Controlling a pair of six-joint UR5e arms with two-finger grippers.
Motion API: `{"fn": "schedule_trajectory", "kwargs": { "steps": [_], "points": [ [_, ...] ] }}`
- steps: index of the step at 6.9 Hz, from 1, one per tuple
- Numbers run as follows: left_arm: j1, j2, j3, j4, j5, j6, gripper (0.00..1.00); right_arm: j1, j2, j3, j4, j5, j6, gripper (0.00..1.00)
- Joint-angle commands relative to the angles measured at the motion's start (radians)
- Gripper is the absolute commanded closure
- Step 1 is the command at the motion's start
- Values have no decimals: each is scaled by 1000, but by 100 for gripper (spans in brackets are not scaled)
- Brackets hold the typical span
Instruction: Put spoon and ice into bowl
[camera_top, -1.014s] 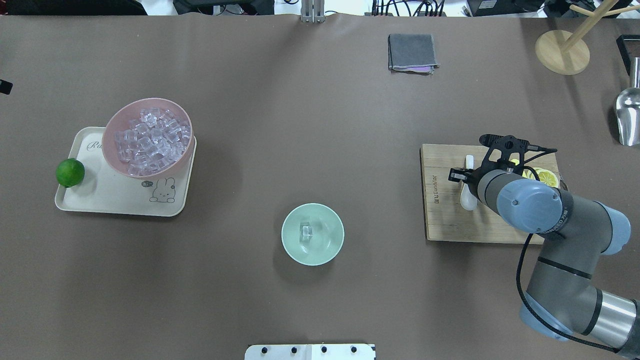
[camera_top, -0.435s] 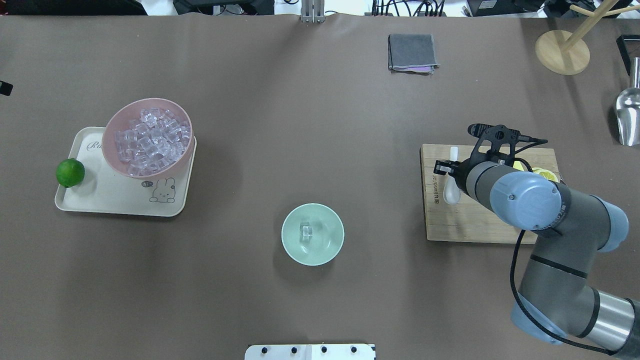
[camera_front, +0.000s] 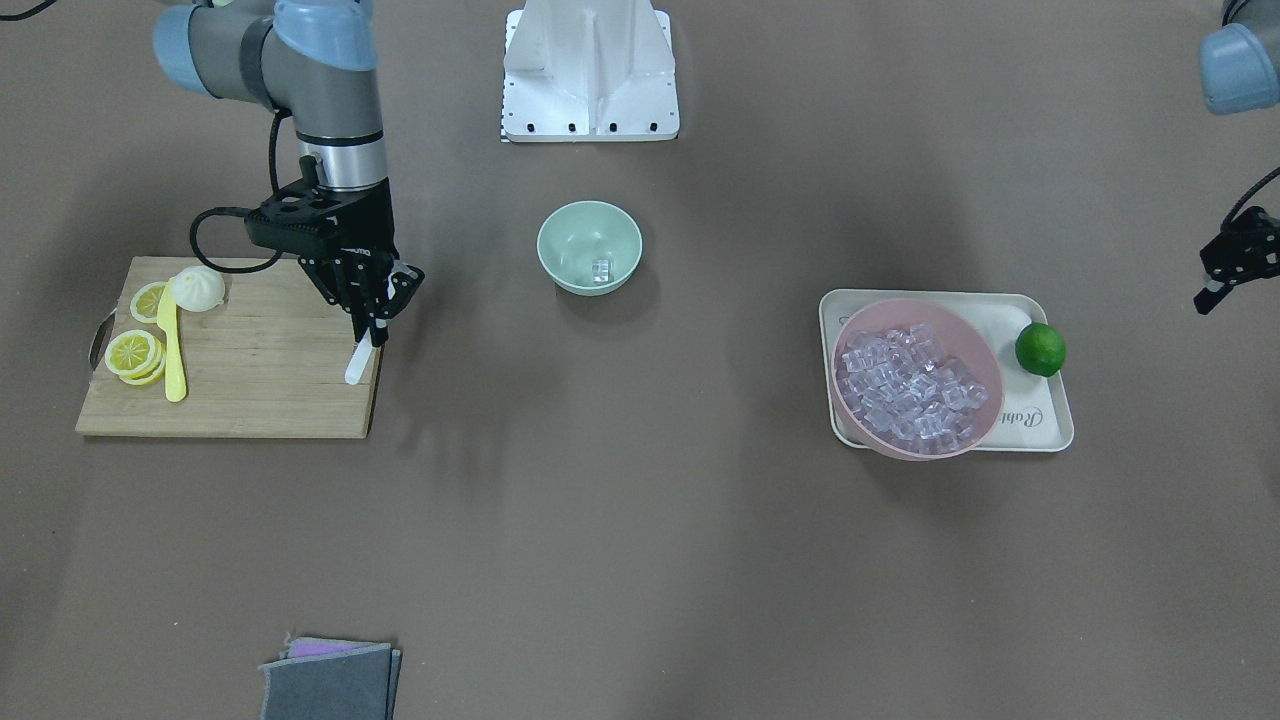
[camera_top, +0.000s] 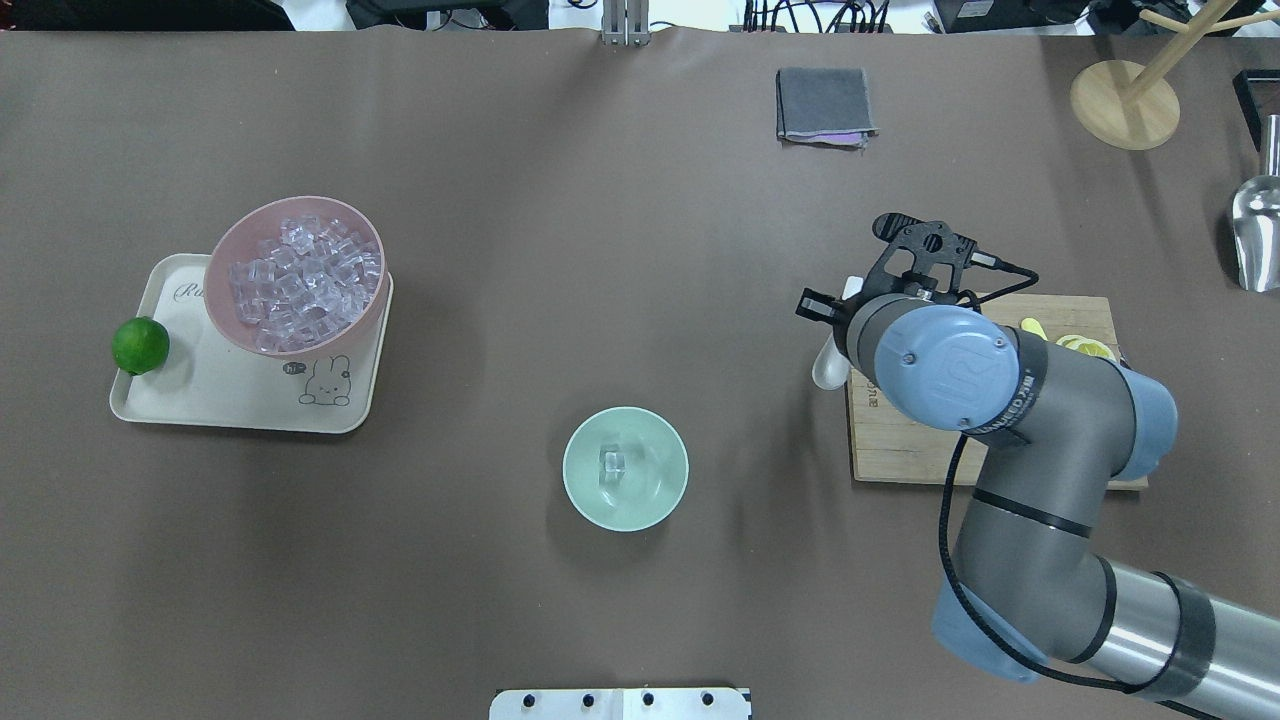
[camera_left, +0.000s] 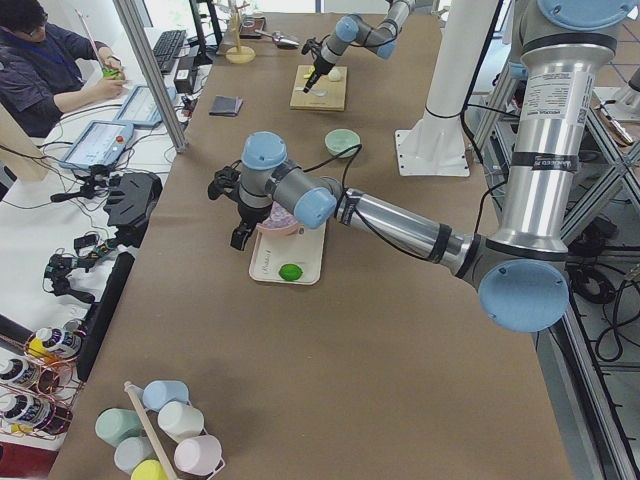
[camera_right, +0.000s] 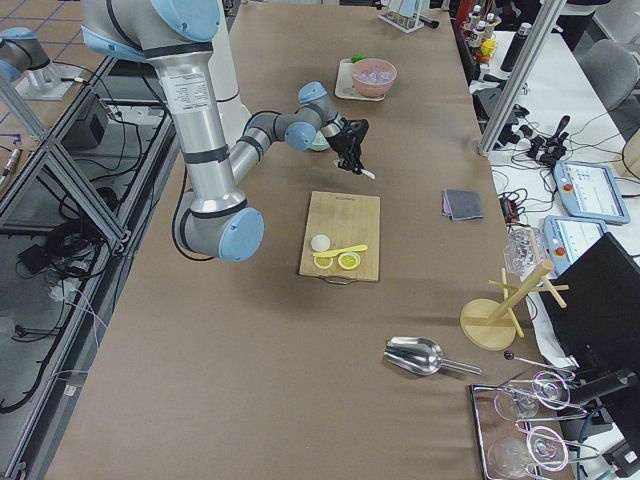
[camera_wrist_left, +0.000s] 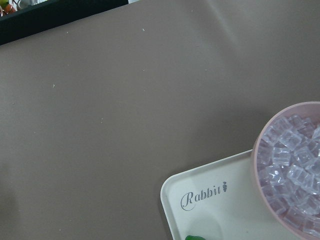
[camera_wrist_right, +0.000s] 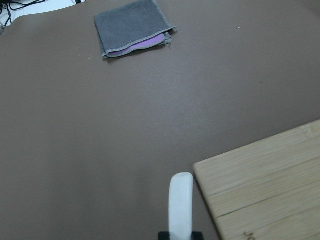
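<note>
— Tabletop (camera_top: 600, 250) first: what does it look like?
— Broad, brown and matte, and everything else stands on it or hangs over it.
— Next in size?
— A rectangular wooden cutting board (camera_front: 250, 380) lies on the robot's right. A cream rectangular tray (camera_top: 200, 395) with a rabbit drawing lies well apart on the robot's left. On the tray stands a large round pink bowl (camera_top: 212, 290) heaped with clear cubes.
— And the arms?
— The black two-finger right gripper (camera_front: 378, 322) points down at the board's edge on the side toward the middle of the table, its fingers pinching a handle. The left gripper (camera_front: 1215, 288) hangs near the tray's outer side. Its fingers are spread.
— Where is the target bowl?
— The small round pale mint-green bowl (camera_top: 578, 470) stands upright on the bare table between tray and board, nearer the robot's base.
— The spoon?
— The small white glossy spoon (camera_front: 357, 362) is held in the air by the right gripper. Its scoop is over bare table just beside the board's edge, well apart from the mint-green bowl.
— Smallest thing?
— One clear glassy ice cube (camera_top: 612, 464) lies on the bottom of the mint-green bowl.
</note>
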Motion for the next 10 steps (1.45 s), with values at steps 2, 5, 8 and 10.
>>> {"fn": "schedule_trajectory", "kwargs": {
  "steps": [2, 5, 8, 10],
  "points": [
    [-103, -20, 165, 19, 5, 261, 1, -143, 212, -14, -222, -120, 227, 100],
    [-143, -20, 213, 20, 1, 354, 1, -280, 283, -115, -224, -269, 275, 100],
    [-143, -18, 210, 22, -1, 344, 1, -317, 288, -139, -226, -315, 271, 43],
    [-143, -20, 208, 22, -1, 343, 1, -334, 289, -130, -230, -352, 266, 0]
  ]
}}
